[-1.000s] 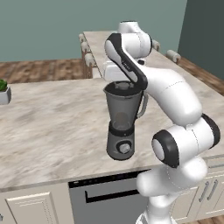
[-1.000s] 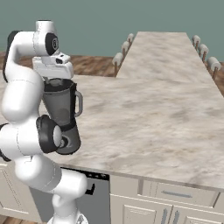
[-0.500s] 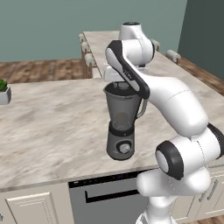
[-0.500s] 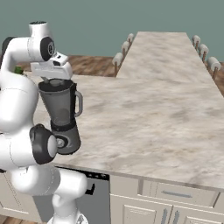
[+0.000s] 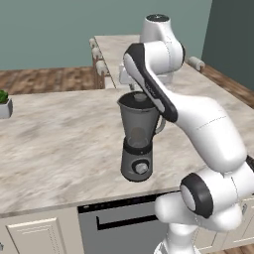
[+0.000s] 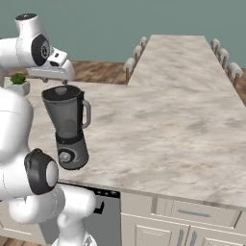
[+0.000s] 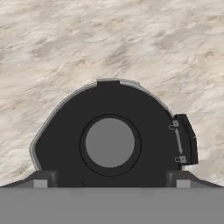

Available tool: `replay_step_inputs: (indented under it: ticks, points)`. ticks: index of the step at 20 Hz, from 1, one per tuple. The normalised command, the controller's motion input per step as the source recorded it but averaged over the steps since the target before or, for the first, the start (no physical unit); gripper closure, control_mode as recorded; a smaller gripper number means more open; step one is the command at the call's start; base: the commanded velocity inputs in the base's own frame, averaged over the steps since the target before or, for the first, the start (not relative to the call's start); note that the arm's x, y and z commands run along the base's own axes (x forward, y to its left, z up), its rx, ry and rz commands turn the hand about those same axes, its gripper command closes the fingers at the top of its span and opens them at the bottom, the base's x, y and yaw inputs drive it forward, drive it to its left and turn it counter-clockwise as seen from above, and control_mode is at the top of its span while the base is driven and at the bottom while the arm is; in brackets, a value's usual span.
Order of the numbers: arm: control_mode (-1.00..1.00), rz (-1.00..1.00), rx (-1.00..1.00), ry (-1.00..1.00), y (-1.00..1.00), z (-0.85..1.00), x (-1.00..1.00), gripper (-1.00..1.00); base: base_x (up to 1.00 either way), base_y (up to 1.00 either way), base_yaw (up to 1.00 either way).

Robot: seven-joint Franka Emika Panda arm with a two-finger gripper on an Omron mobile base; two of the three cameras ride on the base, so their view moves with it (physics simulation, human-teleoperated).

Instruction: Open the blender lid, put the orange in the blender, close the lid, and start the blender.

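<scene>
The grey blender [image 5: 138,134] [image 6: 67,125] stands near the front edge of the marble counter [image 5: 59,144], its round knob [image 5: 142,168] facing forward. The dark blender lid [image 5: 136,99] [image 6: 60,92] [image 7: 65,140] sits on the jar's rim, its small grey centre knob [image 7: 109,142] straight below the hand. My gripper [image 7: 109,181] hovers just above the lid, open, one fingertip [image 7: 41,179] wide to each side, with nothing between them. The white hand [image 6: 53,72] hangs over the jar. The orange is out of view.
A green potted plant [image 5: 2,101] [image 6: 18,81] stands at the counter's far left. Stools [image 6: 129,65] line the long island arm [image 6: 182,62] behind. A dishwasher front [image 5: 119,225] lies below the counter edge under the blender.
The jaws have spread from nearly shut to wide open over the lid's knob. The arm's upper joints have risen, lifting the hand slightly off the lid.
</scene>
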Motion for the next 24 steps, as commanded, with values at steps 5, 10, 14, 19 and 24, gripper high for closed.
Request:
replay_step_inputs:
  ticks: [5, 10, 14, 19, 24]
  points:
    - [-1.0, -0.24, 0.0, -0.45, 0.0, 0.04, -1.0, -1.0, 0.0, 0.0, 0.0]
    - [-1.0, -0.39, 0.0, -0.39, 0.0, -0.76, -1.0, -1.0, 0.0, 0.0, 0.0]
    - [-1.0, -0.46, 0.0, -0.22, 0.0, -1.0, -1.0, -1.0, 0.0, 0.0, 0.0]
    - [-1.0, -0.47, 0.0, -0.02, 0.05, -0.93, -0.67, -1.0, 0.0, 0.0, 0.0]
    - [-1.0, -0.06, -0.14, 0.06, 0.0, -0.68, 0.04, -1.0, 0.0, 0.0, 0.0]
